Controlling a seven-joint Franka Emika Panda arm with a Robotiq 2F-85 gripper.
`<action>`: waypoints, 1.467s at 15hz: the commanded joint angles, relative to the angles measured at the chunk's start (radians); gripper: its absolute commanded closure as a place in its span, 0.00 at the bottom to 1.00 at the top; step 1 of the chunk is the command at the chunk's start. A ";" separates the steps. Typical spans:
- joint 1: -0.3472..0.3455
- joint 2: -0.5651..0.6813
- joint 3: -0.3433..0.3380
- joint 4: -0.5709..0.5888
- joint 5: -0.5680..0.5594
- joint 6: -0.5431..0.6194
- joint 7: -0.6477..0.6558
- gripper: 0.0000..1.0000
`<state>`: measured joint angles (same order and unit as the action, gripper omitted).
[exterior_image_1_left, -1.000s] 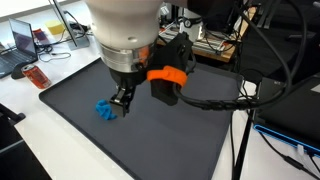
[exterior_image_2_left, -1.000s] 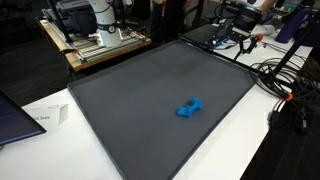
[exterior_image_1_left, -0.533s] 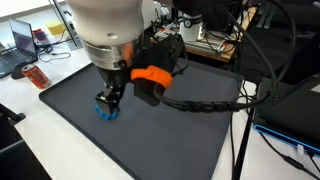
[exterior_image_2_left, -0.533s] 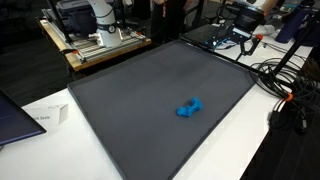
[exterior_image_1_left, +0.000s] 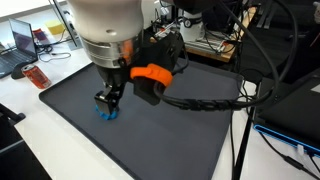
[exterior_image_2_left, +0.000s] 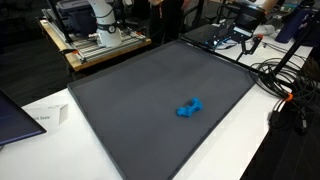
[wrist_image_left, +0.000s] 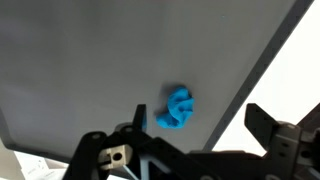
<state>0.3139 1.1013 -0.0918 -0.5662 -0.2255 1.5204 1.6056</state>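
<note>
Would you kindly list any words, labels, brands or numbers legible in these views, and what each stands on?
No text can be read.
White card on the table: any print too small to read.
Laptop screen: too blurred.
Blue object, dark mat, gripper: no lettering visible.

The dark mat (exterior_image_2_left: 120, 95) lies bare on every side of the blue toy (exterior_image_2_left: 189, 107), leaving open room around it, with the open gripper above. Cables (exterior_image_2_left: 285, 85) crowd the white table (exterior_image_2_left: 262, 150) past the mat's edge nearest the toy.
</note>
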 joint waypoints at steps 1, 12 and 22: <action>0.013 -0.007 -0.013 -0.027 -0.038 -0.005 -0.058 0.00; -0.041 -0.183 0.021 -0.412 -0.165 0.249 -0.628 0.00; -0.141 -0.410 0.022 -0.840 -0.115 0.490 -1.047 0.00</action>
<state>0.1958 0.8118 -0.0698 -1.2109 -0.3667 1.9235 0.6441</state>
